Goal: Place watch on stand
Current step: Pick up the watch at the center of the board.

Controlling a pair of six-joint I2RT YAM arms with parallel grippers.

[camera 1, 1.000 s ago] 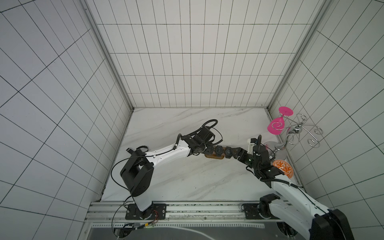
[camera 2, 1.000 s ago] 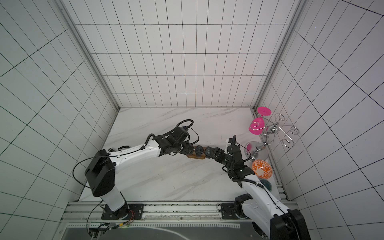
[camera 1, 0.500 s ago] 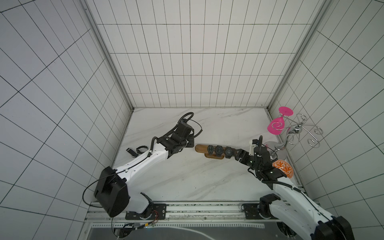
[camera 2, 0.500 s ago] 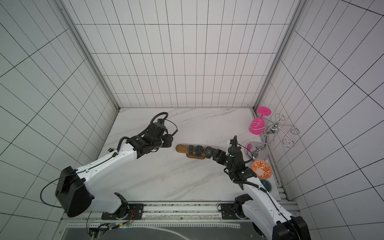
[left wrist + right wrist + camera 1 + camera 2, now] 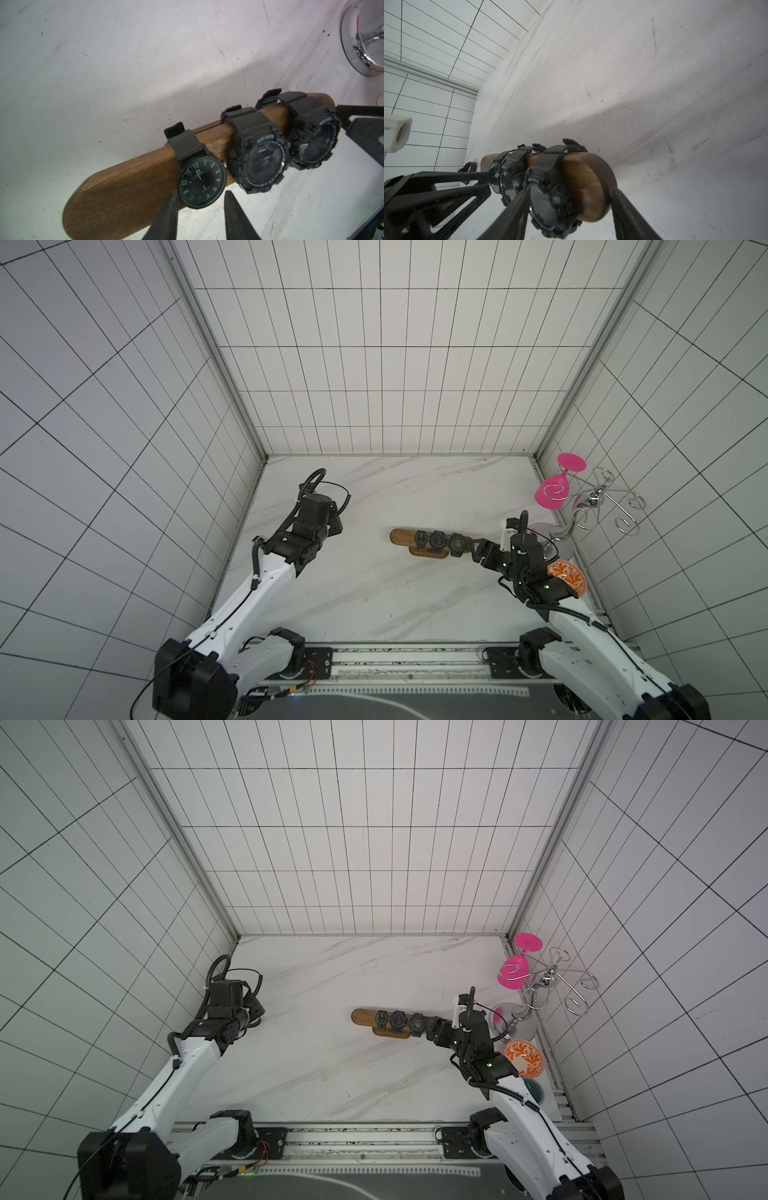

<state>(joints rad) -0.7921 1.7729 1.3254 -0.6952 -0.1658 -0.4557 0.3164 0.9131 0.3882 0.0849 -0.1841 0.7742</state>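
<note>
I'm drawing my left gripper (image 5: 334, 526), narrow and empty, well off to the left, leaving the watch (image 5: 421, 538) sitting on the stand (image 5: 401, 536) beside two more watches (image 5: 438, 540), while my right gripper (image 5: 471, 551) is narrowing but still wide around the stand's right end, so placing looks done.

The left arm (image 5: 249, 597) and right arm (image 5: 590, 639) have glossy white shells set between matte black joint housings. A black corrugated cable (image 5: 254, 564) runs along each shell, clipped to it. A thin black wire (image 5: 318, 481) curls in a loop over the left wrist. Red and orange leads (image 5: 312, 672) show at the left base. A white block (image 5: 508, 533) sits on the right wrist. The left gripper (image 5: 201, 192) has flat, black, tapered fingers (image 5: 166, 218).
</note>
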